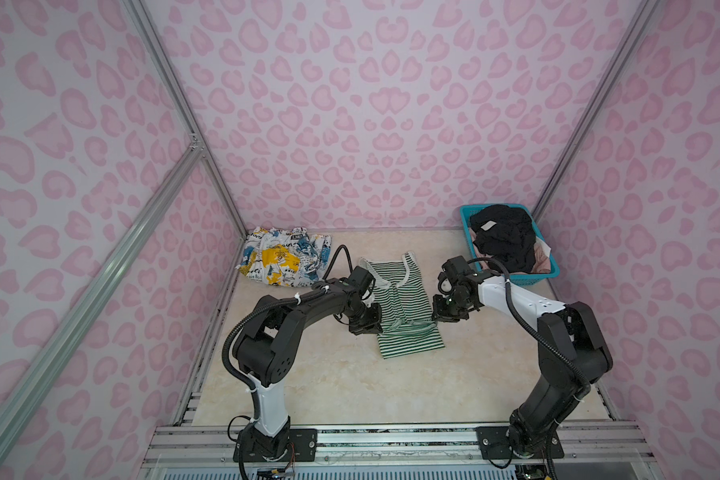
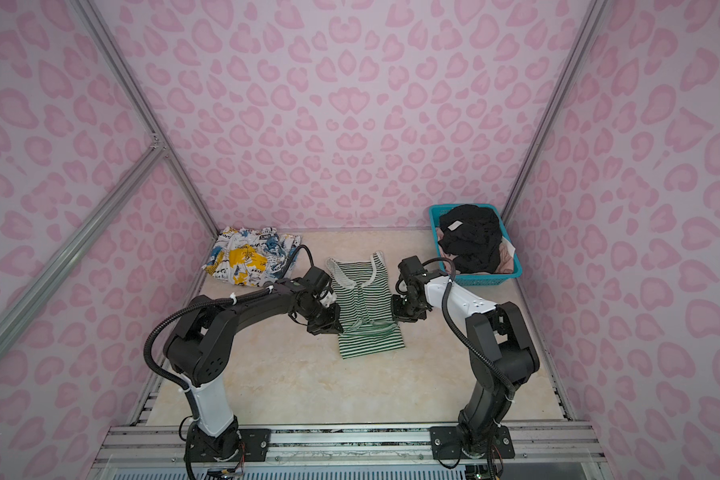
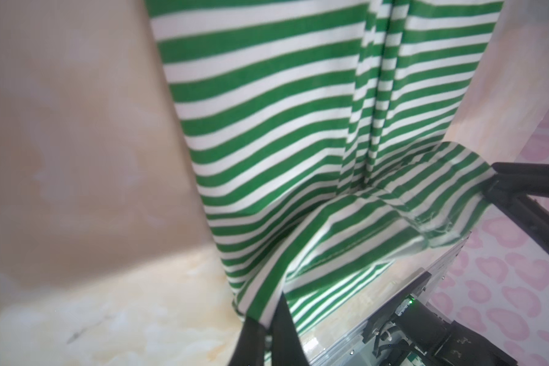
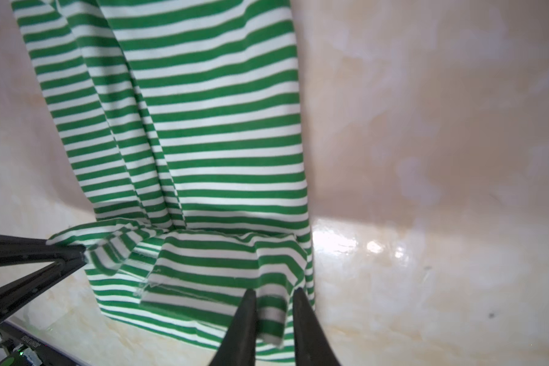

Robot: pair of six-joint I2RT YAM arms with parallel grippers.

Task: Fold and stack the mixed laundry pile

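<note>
The green-and-white striped top (image 1: 400, 299) (image 2: 362, 299) lies flat mid-table, its near hem lifted and doubled back over the body. My left gripper (image 1: 366, 328) (image 2: 327, 328) (image 3: 267, 317) is shut on the hem's left corner. My right gripper (image 1: 443, 316) (image 2: 400, 316) (image 4: 273, 294) is at the right corner, jaws slightly apart, with the cloth edge (image 4: 271, 317) hanging loose between them. A white garment with blue and yellow splashes (image 1: 283, 255) (image 2: 250, 253) lies at the back left. A black garment (image 1: 501, 235) (image 2: 470, 237) lies over a pale pink one (image 1: 541, 253) (image 2: 506, 255).
The black and pink garments sit in a teal mesh basket (image 1: 528, 278) (image 2: 495, 279) at the back right corner. The marble-look table (image 1: 350, 386) is walled by pink-patterned panels on three sides. Both arm bases stand on the metal rail at the front edge.
</note>
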